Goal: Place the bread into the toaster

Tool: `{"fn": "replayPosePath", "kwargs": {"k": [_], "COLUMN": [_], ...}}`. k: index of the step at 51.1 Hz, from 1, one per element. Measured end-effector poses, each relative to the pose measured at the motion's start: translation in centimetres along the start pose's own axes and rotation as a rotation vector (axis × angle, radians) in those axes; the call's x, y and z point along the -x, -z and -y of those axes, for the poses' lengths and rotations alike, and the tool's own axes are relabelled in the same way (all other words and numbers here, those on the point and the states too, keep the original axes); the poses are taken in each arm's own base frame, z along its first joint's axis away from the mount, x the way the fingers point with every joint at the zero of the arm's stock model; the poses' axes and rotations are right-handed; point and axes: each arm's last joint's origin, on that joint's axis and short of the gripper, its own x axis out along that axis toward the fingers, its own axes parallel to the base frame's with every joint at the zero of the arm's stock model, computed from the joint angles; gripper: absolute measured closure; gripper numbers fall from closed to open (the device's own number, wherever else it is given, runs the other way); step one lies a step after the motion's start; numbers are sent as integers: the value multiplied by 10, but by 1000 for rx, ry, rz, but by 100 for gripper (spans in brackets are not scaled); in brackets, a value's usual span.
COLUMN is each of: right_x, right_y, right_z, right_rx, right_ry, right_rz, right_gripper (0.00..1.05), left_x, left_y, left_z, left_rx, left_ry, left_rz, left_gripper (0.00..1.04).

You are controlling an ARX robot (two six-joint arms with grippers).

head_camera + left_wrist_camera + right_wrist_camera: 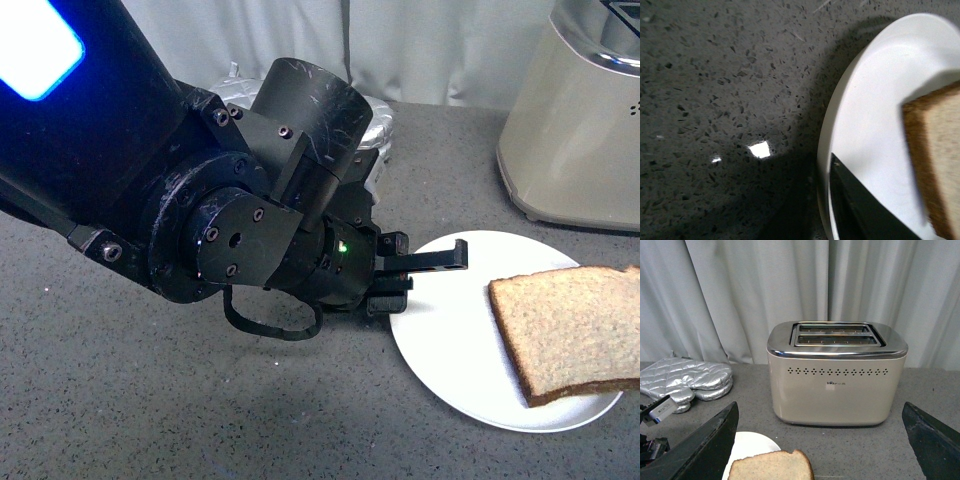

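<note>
The bread [570, 330] is a light-brown slice with a darker crust. It lies over the right side of a white plate [450, 350], and its far end runs off the picture. My left gripper [432, 278] is almost closed at the plate's left rim, short of the slice. In the left wrist view one of its fingers [857, 207] reaches over the plate [865, 115] toward the bread [935, 165]. My right gripper [820, 412] is open wide, with the bread [771, 465] low between its fingers and the beige toaster [836, 375] straight ahead. The toaster [570, 130] stands at the back right.
Quilted silver oven mitts [687, 380] lie on the dark speckled counter [150, 400] left of the toaster, partly behind my left arm [375, 130]. A grey curtain [790, 285] closes off the back. The toaster's two chrome slots [835, 335] face up.
</note>
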Motion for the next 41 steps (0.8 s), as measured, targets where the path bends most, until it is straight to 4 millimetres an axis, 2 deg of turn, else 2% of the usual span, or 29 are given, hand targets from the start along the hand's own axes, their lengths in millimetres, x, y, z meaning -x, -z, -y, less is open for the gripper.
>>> {"fn": "replayPosePath", "kwargs": {"k": [1, 12, 19, 25, 27, 32, 37, 41], "right_x": [0, 0, 0, 0, 0, 0, 0, 0], "right_y": [0, 0, 0, 0, 0, 0, 0, 0], "right_z": [0, 0, 0, 0, 0, 0, 0, 0], "right_rx": [0, 0, 0, 0, 0, 0, 0, 0], "right_ry": [0, 0, 0, 0, 0, 0, 0, 0], "right_rz": [0, 0, 0, 0, 0, 0, 0, 0], "right_gripper": [9, 9, 9, 9, 9, 9, 9, 9], "left_x": [0, 7, 26, 70, 82, 123, 159, 206], "left_y": [0, -6, -11, -10, -6, 14, 29, 45], "left_z": [0, -3, -15, -38, -45, -65, -75, -83], "left_rx": [4, 41, 96, 138, 154, 205, 261, 331], "left_ry": [-5, -12, -25, -70, -90, -129, -135, -133], "left_rz": [3, 33, 84, 137, 138, 151, 187, 265], "left_gripper": [89, 59, 37, 10, 5, 7, 7, 7]}}
